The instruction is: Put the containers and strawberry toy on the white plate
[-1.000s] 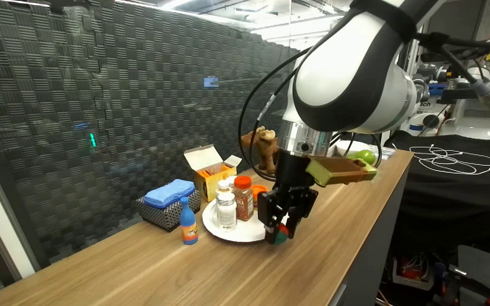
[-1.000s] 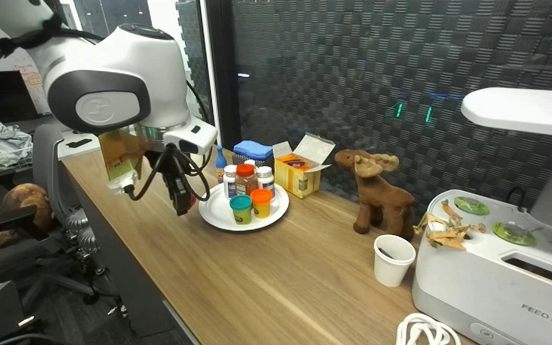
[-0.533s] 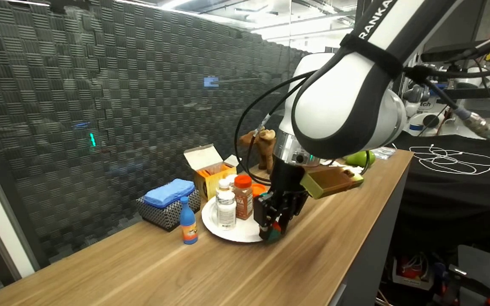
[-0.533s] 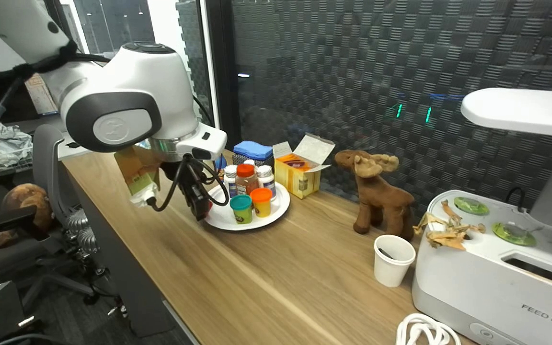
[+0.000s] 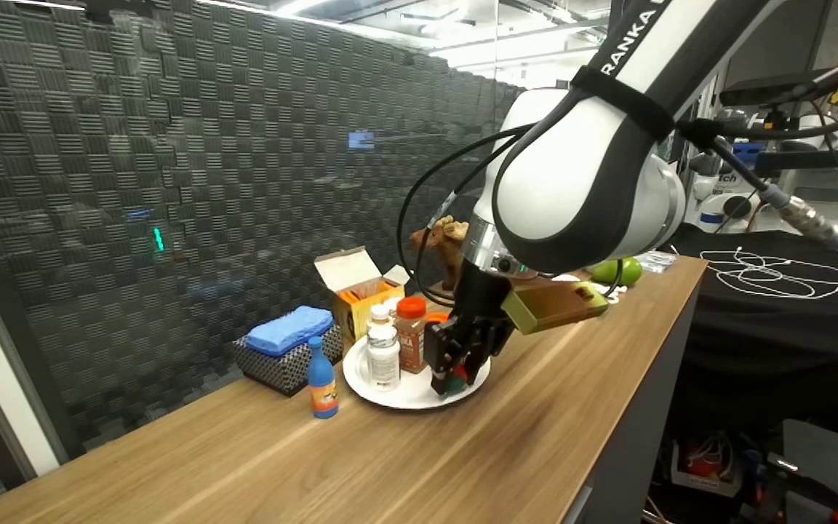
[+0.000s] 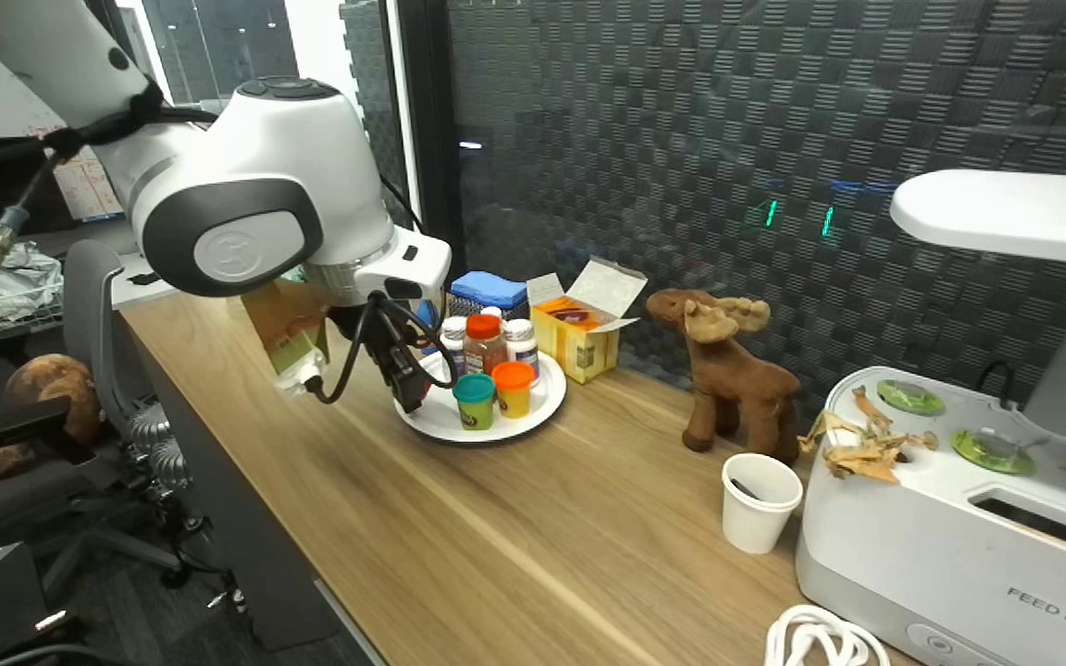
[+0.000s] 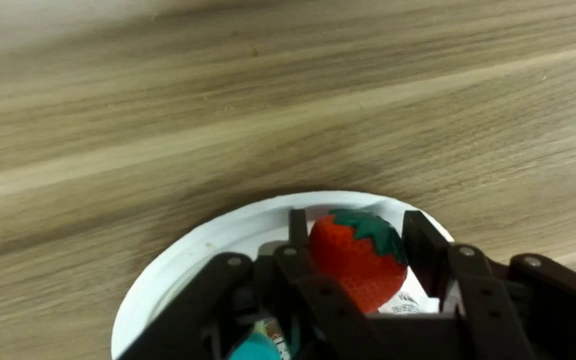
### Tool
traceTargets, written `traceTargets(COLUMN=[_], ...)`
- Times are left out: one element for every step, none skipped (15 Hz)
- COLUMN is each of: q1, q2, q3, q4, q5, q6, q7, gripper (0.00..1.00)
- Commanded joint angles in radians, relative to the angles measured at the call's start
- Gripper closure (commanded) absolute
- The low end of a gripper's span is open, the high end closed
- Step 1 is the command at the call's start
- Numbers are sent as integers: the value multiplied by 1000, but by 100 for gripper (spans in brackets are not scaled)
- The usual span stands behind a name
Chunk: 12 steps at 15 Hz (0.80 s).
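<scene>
- The gripper (image 7: 355, 235) grasps the strawberry toy (image 7: 355, 270) over the white plate (image 7: 140, 295), just inside the rim facing the worktop's (image 5: 281, 466) open long edge.
- The strawberry toy seems light and fairly firm; best held gently across its red belly.
- Beyond, the containers (image 6: 485, 350) stand upright.

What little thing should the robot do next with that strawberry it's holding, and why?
I'd probably lower the tool gently until the strawberry toy rests on the white plate. The wrist view shows the tool gripping the toy over the plate, inside its rim, and several containers already stand on that plate. I can't tell whether the toy touches it yet.
</scene>
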Motion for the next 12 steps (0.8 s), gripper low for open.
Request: traceTargets(q1=[-1,-2,-4,-5,-5,-16,-17,-17,-25,-22,-14,5], q2=[10,8,7,2,-5,-22,-28,-52,-64,-82,-99,-113], q3=[-10,-11,-7,-5,-2,18,23,35,53,62,63,50], q4=[6,4,2,-3,-9,-19,-23,-36,-39,-42,-40,-33], q5=[-34,-36,-35,-35,-36,-17,-14,-6,8,7,-1,-33], q6=[56,61,60,68,70,60,61,52,39,16,-10,-46], q7=[32,30,26,23,23,7,6,3,-10,-13,-2,21], gripper=[74,24,22,16,8,2,0,0,0,0,0,0])
